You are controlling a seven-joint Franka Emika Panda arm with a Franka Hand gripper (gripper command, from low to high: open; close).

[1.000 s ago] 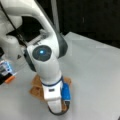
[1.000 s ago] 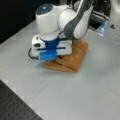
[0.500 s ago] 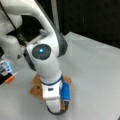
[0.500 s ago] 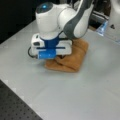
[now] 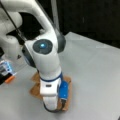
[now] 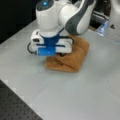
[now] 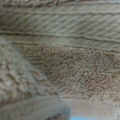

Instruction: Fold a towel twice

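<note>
Wrist view filled almost edge to edge with the towel (image 7: pixel 75 65) — tan terry loops across the middle, a flat woven band with slanted ribbing across the upper part. A raised fold of the same cloth at lower left, very close to the lens. A sliver of pale surface and a touch of blue along the bottom edge. No fingertips to be made out in this view.

In both front views, arm bent low over the grey table (image 5: pixel 100 75) (image 6: pixel 87 95), wrist pointing straight down onto the towel (image 5: pixel 67 85) (image 6: pixel 75 56). Towel lying bunched rather than flat: in a front view, a thick rounded heap with a doubled, rolled-looking edge toward the view's bottom and a smoother flap running up to the view's right. In a front view, only brown corners peeking out around the white wrist, to the view's left and right of it.

Gripper (image 6: pixel 56 53) down at the towel's edge on a front view's left, tucked beneath the white camera block and blue mount, pressed into or just above the cloth. Gripper (image 5: pixel 53 108) in a front view hidden almost wholly behind the wrist housing. Finger spread — cannot tell; whether any cloth is pinched, cannot tell either.

Blue-and-orange object (image 5: pixel 6 72) at a front view's left edge, well apart from the towel.
</note>
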